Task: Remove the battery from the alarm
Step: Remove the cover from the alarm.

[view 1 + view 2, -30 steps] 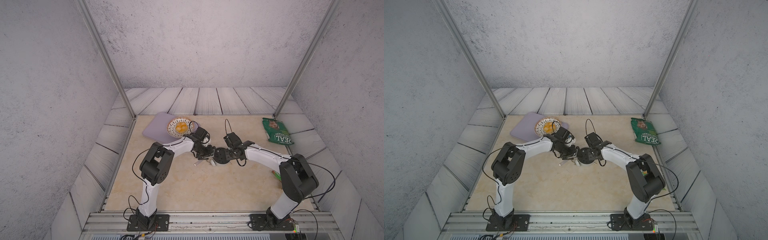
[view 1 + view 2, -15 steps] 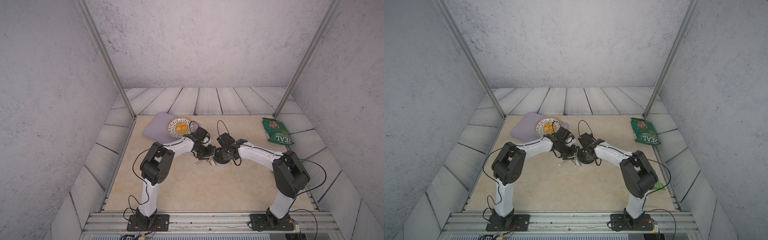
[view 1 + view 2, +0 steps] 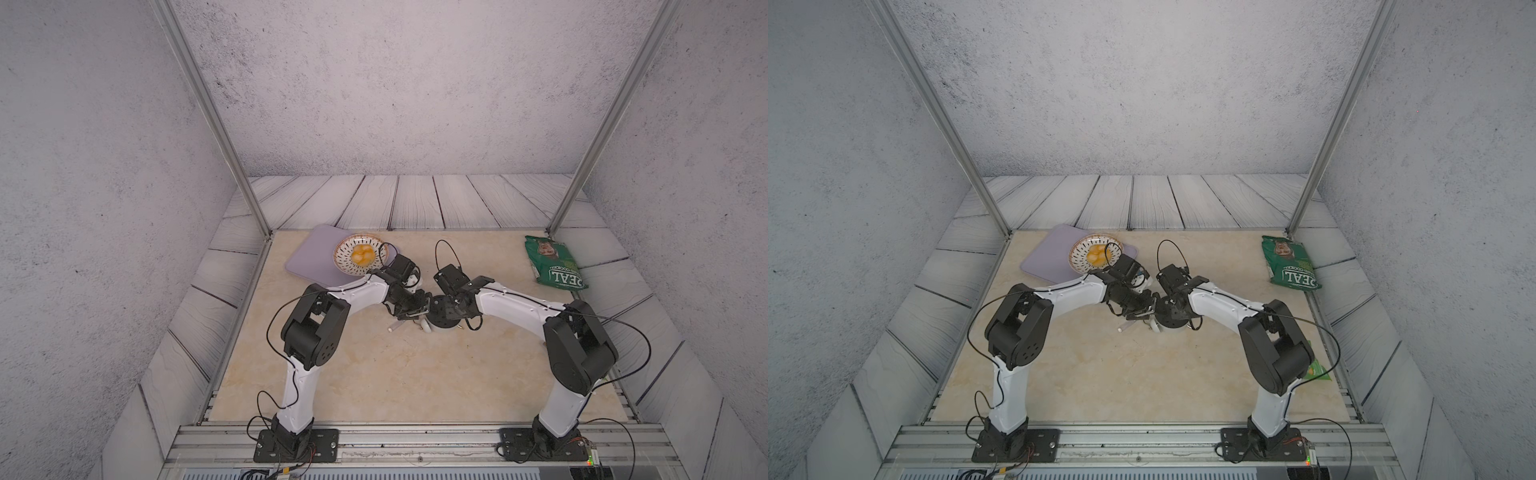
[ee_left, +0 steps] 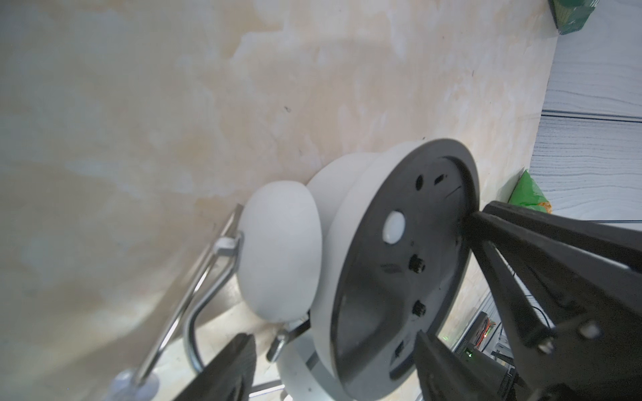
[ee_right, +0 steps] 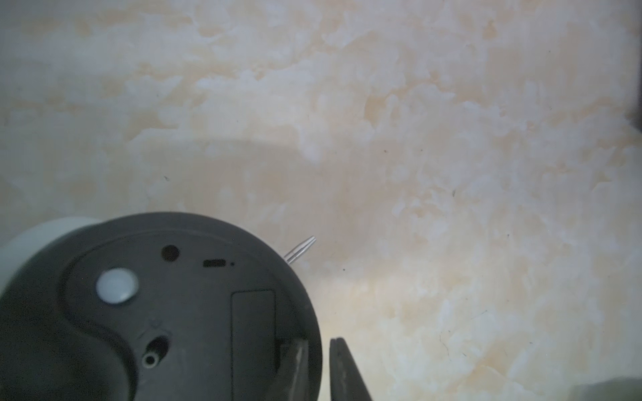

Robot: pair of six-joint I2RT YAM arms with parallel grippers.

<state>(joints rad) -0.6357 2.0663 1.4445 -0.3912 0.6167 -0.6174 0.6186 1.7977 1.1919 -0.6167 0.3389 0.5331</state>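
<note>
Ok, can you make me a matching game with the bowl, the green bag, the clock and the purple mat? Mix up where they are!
Things:
1. bowl
2. green bag
3. alarm
4. purple mat

Places:
A. near the middle of the table, black back facing up
B. under the bowl
C. lying flat at the far right side of the table
D. on the purple mat, with yellow pieces inside

Pairs: 1-D, 2-C, 3-A, 4-B
</note>
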